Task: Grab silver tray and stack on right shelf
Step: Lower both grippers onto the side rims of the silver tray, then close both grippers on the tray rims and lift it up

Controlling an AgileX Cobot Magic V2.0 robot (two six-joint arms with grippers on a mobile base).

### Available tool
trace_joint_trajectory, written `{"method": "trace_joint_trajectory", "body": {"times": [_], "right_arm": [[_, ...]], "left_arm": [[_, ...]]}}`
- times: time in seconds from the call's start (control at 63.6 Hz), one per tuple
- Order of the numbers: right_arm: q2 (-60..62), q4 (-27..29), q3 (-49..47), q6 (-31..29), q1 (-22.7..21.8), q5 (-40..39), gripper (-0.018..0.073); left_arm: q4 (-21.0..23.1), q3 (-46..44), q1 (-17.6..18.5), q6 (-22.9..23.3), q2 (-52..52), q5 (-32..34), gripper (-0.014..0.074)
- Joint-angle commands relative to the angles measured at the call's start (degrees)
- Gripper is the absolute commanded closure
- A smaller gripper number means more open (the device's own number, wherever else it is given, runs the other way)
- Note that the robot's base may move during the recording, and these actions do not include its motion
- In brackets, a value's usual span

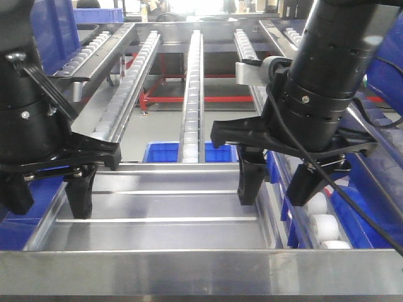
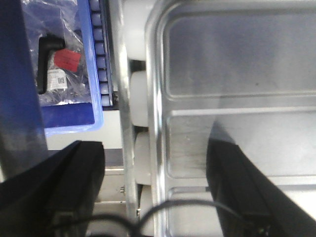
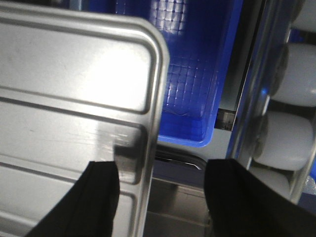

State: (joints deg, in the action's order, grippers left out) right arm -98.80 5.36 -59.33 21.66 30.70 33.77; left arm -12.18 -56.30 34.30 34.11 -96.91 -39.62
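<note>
L pincer [image 1: 48,198] & R pincer [image 1: 277,189] both spread wide, gripping nothing; each straddles a side rim of silver tray [image 1: 157,207], which lies on roller shelf [image 1: 201,270].

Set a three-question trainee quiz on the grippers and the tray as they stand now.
1. True or false: the left gripper is shut on the silver tray.
2. What colour is the bin beyond the tray's far edge? A red, B blue, C green.
3. Fill in: the right gripper straddles the tray's ____ rim.

Key: 1 false, its jaws stand open, one finger on each side of the rim. 2 B. 3 right.
</note>
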Motion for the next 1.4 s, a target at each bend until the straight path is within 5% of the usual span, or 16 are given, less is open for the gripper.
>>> {"method": "trace_joint_trajectory", "body": {"times": [0.0,0.157,0.314,0.472,0.99,1.383], "right_arm": [[1.62,-0.41,-1.79,-0.16,-0.02,-1.78,0.0111],[0.55,-0.41,-1.79,-0.21,0.34,-0.78,0.0267],[0.75,-0.41,-1.79,-0.46,0.34,-0.72,0.0514],[0.75,-0.41,-1.79,-0.46,0.34,-0.19,0.0503],[10.8,-4.1,-7.38,-0.49,0.34,8.73,0.0503],[24.13,-4.15,-7.02,-0.44,0.34,16.71,0.0503]], "left_arm": [[-0.45,-1.49,-0.21,0.76,1.19,1.12,0.0244],[-0.45,-1.49,-0.21,0.76,0.95,1.12,0.0339],[-0.45,-1.49,-0.21,0.76,0.95,1.24,0.0522],[-0.45,-1.49,-0.21,0.76,0.95,1.32,0.0705],[-1.03,-7.96,0.16,1.71,11.68,-6.4,0.0689],[-0.13,-10.78,7.98,2.09,24.82,-13.14,0.0689]]}}
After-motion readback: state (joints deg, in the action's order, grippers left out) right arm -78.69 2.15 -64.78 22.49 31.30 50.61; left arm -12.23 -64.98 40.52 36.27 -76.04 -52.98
